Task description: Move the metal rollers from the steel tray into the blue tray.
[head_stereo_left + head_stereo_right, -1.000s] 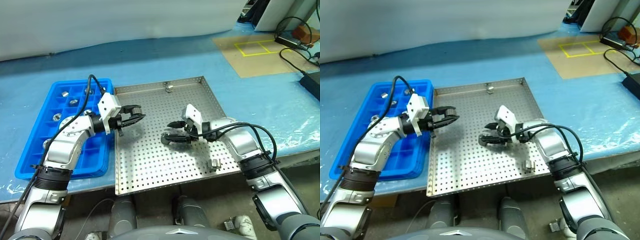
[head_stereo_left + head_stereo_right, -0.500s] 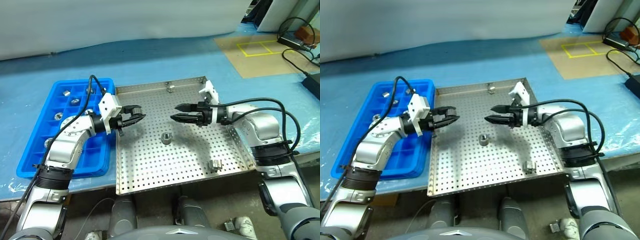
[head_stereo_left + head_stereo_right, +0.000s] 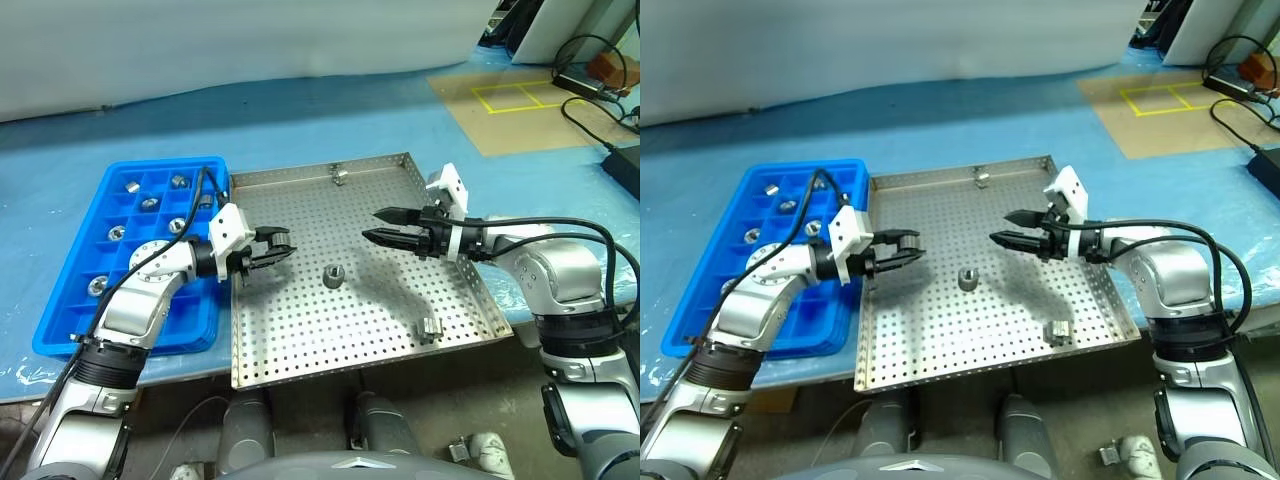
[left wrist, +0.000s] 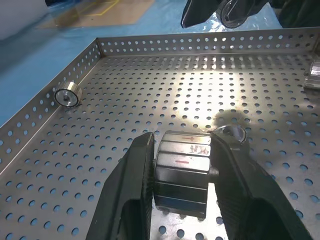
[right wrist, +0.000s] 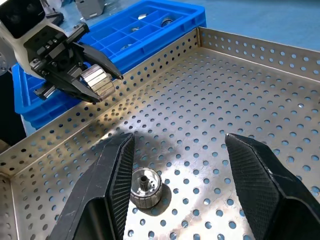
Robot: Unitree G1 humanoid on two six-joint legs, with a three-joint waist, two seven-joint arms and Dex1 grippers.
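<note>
The steel tray [image 3: 300, 340] is set just beside the blue tray [image 3: 70, 310], in whose compartments several rollers [image 3: 131, 185] are seen. Above the steel tray's left part, a roller [image 4: 182, 170] is clamped between the left gripper's [image 3: 272, 246] fingers. The right gripper [image 3: 385, 225] is held wide open and empty above the tray. Three rollers [image 3: 333, 274] are left on the perforated floor.

We see the steel tray [image 3: 300, 350], perforated, with three loose metal rollers: one upright mid-floor [image 3: 334, 274], one near the front right [image 3: 430, 327], one at the far rim [image 3: 338, 176]. Another roller [image 4: 182, 170] sits clamped in the left gripper [image 3: 278, 243]. The blue tray [image 3: 70, 330] beside it holds several rollers in its compartments.
</note>
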